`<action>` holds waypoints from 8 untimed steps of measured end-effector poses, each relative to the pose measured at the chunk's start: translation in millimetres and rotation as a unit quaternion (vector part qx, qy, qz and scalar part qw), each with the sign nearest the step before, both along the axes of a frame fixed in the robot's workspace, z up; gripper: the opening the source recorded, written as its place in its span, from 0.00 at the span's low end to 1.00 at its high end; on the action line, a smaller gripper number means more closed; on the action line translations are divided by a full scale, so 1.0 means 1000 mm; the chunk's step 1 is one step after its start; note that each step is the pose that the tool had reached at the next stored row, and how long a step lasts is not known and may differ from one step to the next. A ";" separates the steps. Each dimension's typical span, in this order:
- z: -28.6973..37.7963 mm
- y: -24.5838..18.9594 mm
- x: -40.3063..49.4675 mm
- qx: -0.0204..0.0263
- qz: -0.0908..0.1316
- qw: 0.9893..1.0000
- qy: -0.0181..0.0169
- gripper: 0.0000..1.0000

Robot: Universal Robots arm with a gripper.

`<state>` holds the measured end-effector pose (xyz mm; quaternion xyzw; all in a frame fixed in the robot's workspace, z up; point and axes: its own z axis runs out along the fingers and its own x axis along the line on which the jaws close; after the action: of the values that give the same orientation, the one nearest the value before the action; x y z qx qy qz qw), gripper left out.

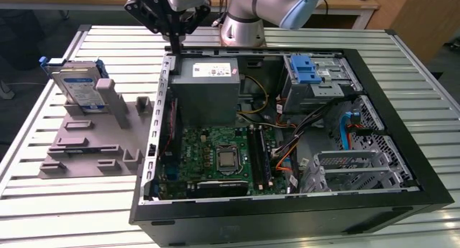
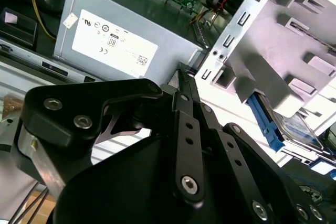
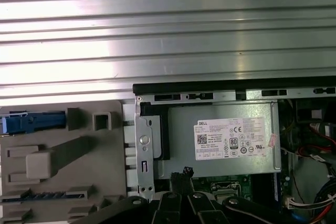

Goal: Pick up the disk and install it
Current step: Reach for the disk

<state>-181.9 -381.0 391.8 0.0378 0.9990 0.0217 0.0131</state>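
Observation:
The disk point(image 1: 77, 87) stands upright on edge in a grey holder point(image 1: 90, 148) on the table, at the exterior view's left of the open computer case point(image 1: 402, 167). Its silver face carries a white-and-blue label, and a blue frame runs round its edges. In the second wrist view the disk point(image 2: 296, 127) peeks out behind the holder; in the first wrist view the disk's blue edge point(image 3: 31, 123) shows. My gripper point(image 1: 174, 46) hangs above the case's far wall beside the grey power supply box point(image 1: 208, 89), apart from the disk. The fingertips point(image 2: 182, 77) meet with nothing between them.
Inside the case lie a green motherboard point(image 1: 223, 159), loose cables point(image 1: 287, 145) and a metal drive bay with a blue ribbed latch point(image 1: 305, 70). The case and holder rest on a slatted metal table point(image 1: 64, 210). The arm's base point(image 1: 241, 29) stands behind the case.

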 end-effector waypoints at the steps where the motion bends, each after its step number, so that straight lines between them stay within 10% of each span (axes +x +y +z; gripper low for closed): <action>1: 0.0000 0.0003 -0.0012 0.000 0.000 1.000 0.000 0.11; 8: -0.0006 0.0021 -0.0088 0.000 0.000 1.000 0.000 0.11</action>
<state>-190.7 -378.9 391.2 0.0379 0.9990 0.0218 0.0131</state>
